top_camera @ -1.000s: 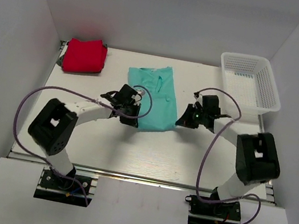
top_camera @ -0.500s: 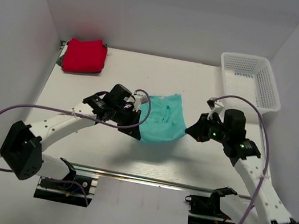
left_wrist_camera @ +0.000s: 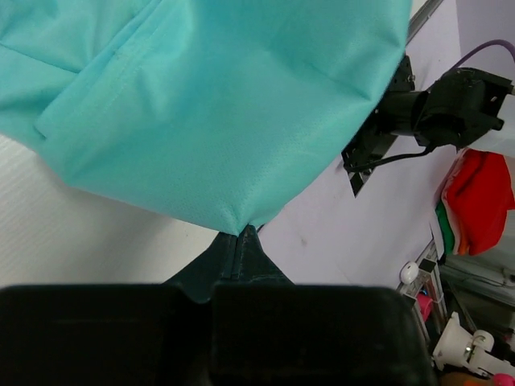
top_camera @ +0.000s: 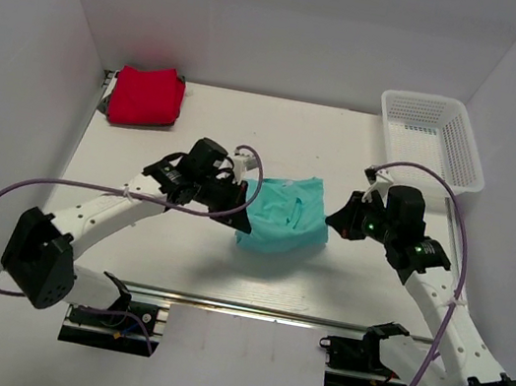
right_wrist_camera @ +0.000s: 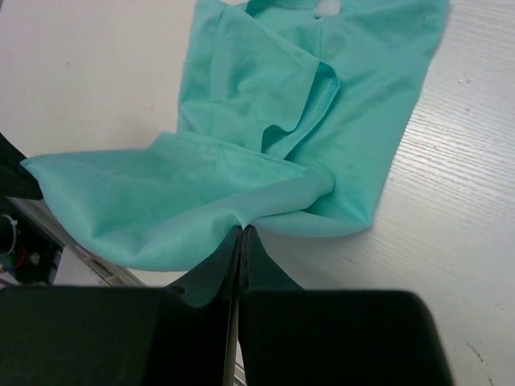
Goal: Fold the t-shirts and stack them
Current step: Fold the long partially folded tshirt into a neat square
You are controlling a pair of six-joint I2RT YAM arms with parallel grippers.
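Pinching one near corner of the teal t-shirt (top_camera: 283, 220), the left end effector (left_wrist_camera: 239, 241) has its jaws pressed together on a small peak of cloth. The right end effector (right_wrist_camera: 241, 233) is clamped the same way on the opposite near corner. The edge of the garment runs between the two and hangs slightly slack. From that held edge the cloth falls away in a loose doubled layer. In the right wrist view the collar end and one sleeve lie rumpled on the bench (top_camera: 199, 133) beyond it. The shirt sits around the middle of the bench, between the two arms.

Further out, the red t-shirt (top_camera: 145, 95) rests at the far left corner as a compact, squared bundle. It is well apart from the teal one. A white mesh basket (top_camera: 432, 139) stands at the far right.

As I judge it, the work is roughly half done. The red shirt looks folded and parked. The teal shirt is in the middle of a fold, with the gripped edge yet to be laid flat over the rest. Left to do are laying this fold down, any further fold, and setting one shirt on the other.
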